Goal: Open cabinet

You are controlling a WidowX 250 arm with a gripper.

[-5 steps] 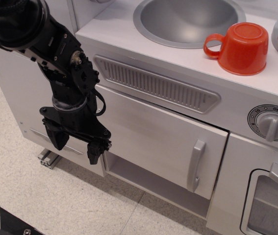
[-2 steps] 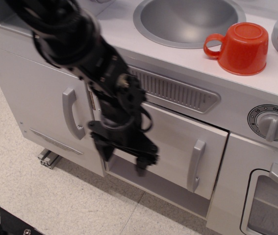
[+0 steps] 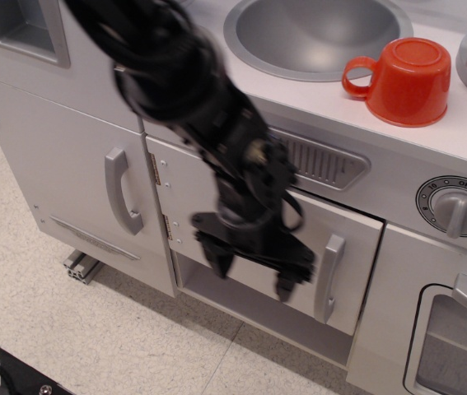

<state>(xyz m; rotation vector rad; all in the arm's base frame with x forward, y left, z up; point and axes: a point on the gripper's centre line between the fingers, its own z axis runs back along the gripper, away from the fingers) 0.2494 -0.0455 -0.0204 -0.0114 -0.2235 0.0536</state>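
Note:
The cabinet (image 3: 344,271) is a wide light-grey door below the vent grille, with hinges at its left and a small vertical silver handle (image 3: 329,277) at its right edge. The door stands slightly ajar at its right side. My black gripper (image 3: 254,271) hangs in front of the door's middle, fingers pointing down and spread apart, holding nothing. Its right finger (image 3: 286,285) is a short way left of the handle and does not touch it. The arm is blurred with motion and hides part of the door.
A taller narrow door with a curved grey handle (image 3: 120,191) is at the left. An orange cup (image 3: 402,81) and a steel sink (image 3: 315,33) are on the counter. A dial (image 3: 457,206) and an oven door (image 3: 451,341) are at the right.
My arm has swept from the far left to the right across the cabinet front, and the gripper is now close to the small silver handle. The cabinet door has not moved.

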